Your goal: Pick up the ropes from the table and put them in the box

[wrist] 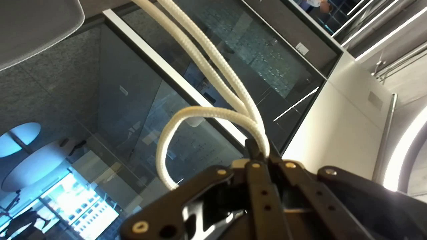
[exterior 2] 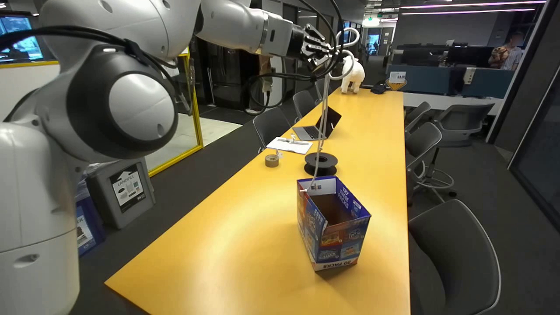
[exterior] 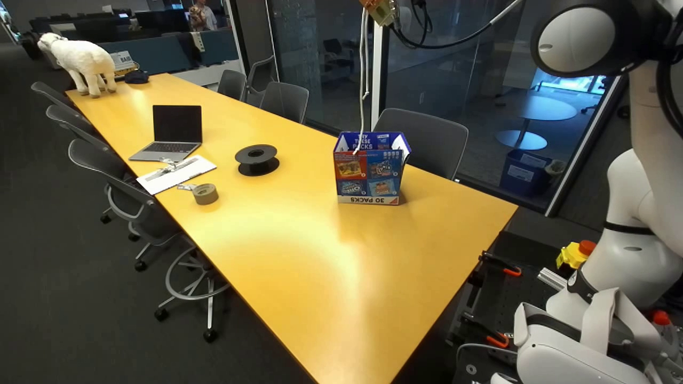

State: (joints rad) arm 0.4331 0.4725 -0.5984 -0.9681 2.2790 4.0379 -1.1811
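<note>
A pale braided rope (wrist: 213, 70) hangs in strands from my gripper (wrist: 262, 148), which is shut on it in the wrist view. Part of the rope makes a loop beside the left finger. In an exterior view the gripper (exterior 2: 325, 53) is high above the table, and the rope (exterior 2: 323, 118) hangs down from it. A blue printed cardboard box (exterior: 368, 176) with an open top stands on the table (exterior 2: 227, 232). The rope's lower end (exterior: 356, 151) is at the box's rim; I cannot tell if it is inside or outside. The gripper's fingers are out of view above that picture.
A black spool (exterior: 257, 160), a tape roll (exterior: 205, 194), a clipboard (exterior: 179, 173) and an open laptop (exterior: 173, 133) lie farther along the table. A grey chair (exterior 2: 455, 253) stands at the table edge beside the box. A stuffed sheep (exterior: 82, 61) stands at the far end.
</note>
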